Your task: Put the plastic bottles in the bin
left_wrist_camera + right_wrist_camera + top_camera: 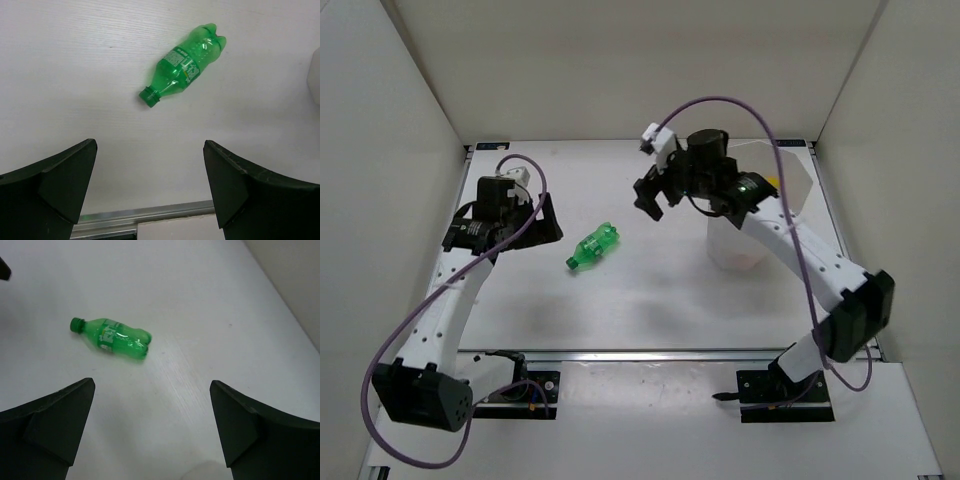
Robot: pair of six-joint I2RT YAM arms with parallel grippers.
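**Grippers**
- The left gripper (546,216) has its two black fingers (60,185) spread wide apart. It holds nothing and touches nothing. In the left wrist view, bare white table top (650,300) shows between the fingers.
- The right gripper (650,196) also has its fingers (250,430) wide apart and holds nothing. It hangs above the table, just left of the bin.

**Bottle**
- One small green transparent plastic bottle (594,246) with a green cap lies on its side on the table. It is between the two grippers and apart from both.
- In the top view, its cap points toward the near left and its base toward the far right.
- Both wrist views show it ahead of the open fingers (186,64) (117,337).

**Bin**
- The tall white plastic bin (735,255) with an angular rim stands upright on the right half of the table, well apart from the bottle.
- The right arm crosses over its opening, so its contents cannot be determined.
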